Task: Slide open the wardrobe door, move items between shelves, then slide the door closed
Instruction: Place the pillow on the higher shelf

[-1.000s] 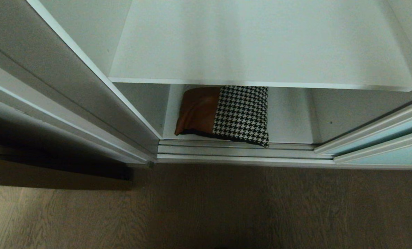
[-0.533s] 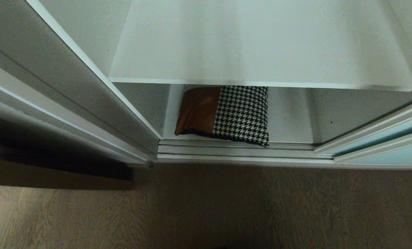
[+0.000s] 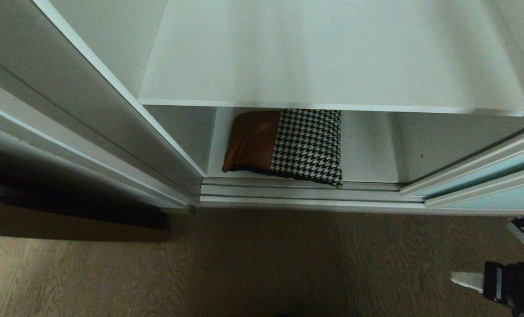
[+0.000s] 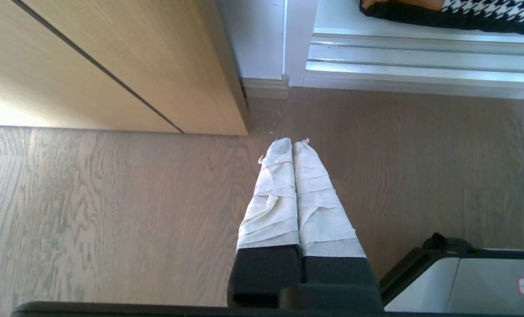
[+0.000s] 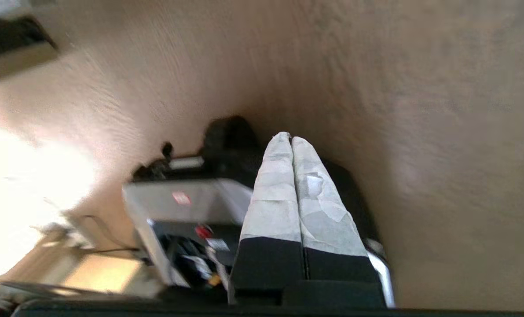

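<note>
Right gripper (image 3: 462,279) is being held over the floor (image 3: 262,264) at lower right, fingers together, nothing gripped. Left gripper (image 4: 292,143) is being kept pressed together, parked over floor. Cushion (image 3: 283,145) is being carried by the bottom shelf (image 3: 367,149), door (image 3: 486,185) slid right.

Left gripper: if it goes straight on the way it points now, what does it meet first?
Probably the wooden floor: the left gripper, fingers shut, seems to point down at bare boards short of the wardrobe's metal track; depth is unclear.
</note>
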